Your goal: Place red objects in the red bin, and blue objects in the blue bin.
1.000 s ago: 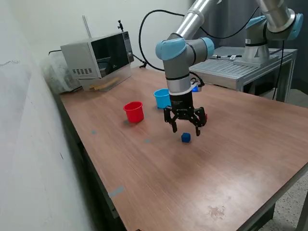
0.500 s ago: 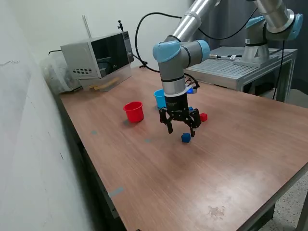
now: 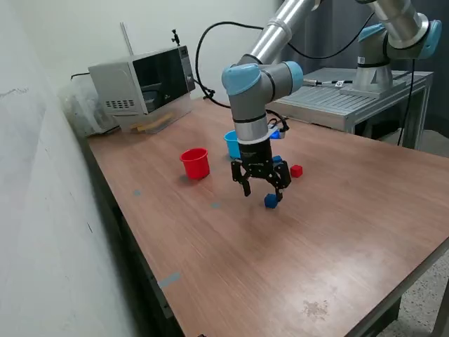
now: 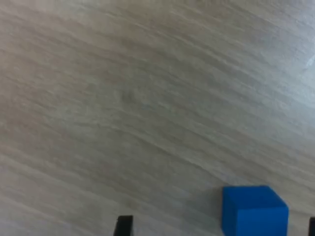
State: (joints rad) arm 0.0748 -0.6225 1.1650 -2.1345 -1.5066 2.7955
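A small dark blue cube (image 3: 270, 201) lies on the wooden table; in the wrist view the blue cube (image 4: 254, 210) sits between the fingertips, close to one side. My gripper (image 3: 262, 192) hangs open just above the table over it, both fingertips (image 4: 124, 226) showing. A red cube (image 3: 297, 170) rests a little beyond, to the exterior view's right. Another small blue piece (image 3: 277, 160) peeks out behind the gripper. The red cup (image 3: 196, 163) stands to the exterior view's left. The light blue cup (image 3: 233, 142) stands behind the arm, partly hidden by it.
A microwave (image 3: 144, 84) stands at the table's back left corner beside a wall. A second arm (image 3: 393, 38) is mounted on a metal bench (image 3: 351, 102) at the back right. The table's front edge (image 3: 393, 295) runs along the lower right.
The gripper has shifted toward the exterior view's left and slightly lower, ending over the blue cube. The red cube, partly covered before, is now in plain sight.
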